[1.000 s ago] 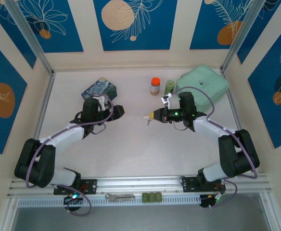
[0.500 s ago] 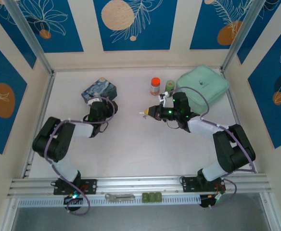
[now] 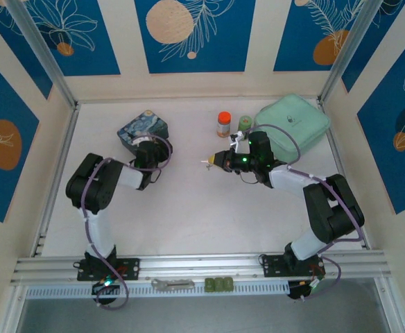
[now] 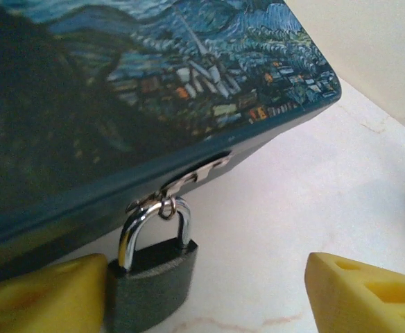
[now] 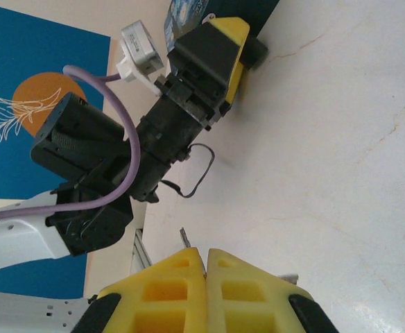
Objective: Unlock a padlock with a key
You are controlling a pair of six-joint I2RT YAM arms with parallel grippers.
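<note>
Jaws on the left gripper [image 4: 202, 295] stood wide apart, one yellow finger [image 4: 43, 295] pressed against the side of the padlock [image 4: 150, 277] and the other off to the right with bare table [image 4: 272, 229] between them. I read that as bracketing, not grasping: the fingers sat either side of the lock so that closing them would pin its dark body and stop it swinging. The padlock hung by its silvery shackle [image 4: 130, 232] from a small hasp ring [image 4: 166, 207] on the front edge of the blue painted box [image 4: 154, 76]. Its base was down near the tabletop and the shackle was closed as far as I could see. I could not make out the keyhole from the left wrist camera.

On the right gripper [image 5: 206, 253] the jaws were pinched together on the key [image 5: 184, 238], of which just a thin sliver poked past the yellow pads. Held that way, the blade led the fingers, which is what insertion needs. From the top camera this gripper hung over open table, well apart from the box and pointing toward it, while the left one sat at the box's near side.

My judgement was that the lock was not yet steadied and the key was not yet near it. The next move called for closing the left fingers on the body first, since a dangling lock would likely skid away from the key tip.
</note>
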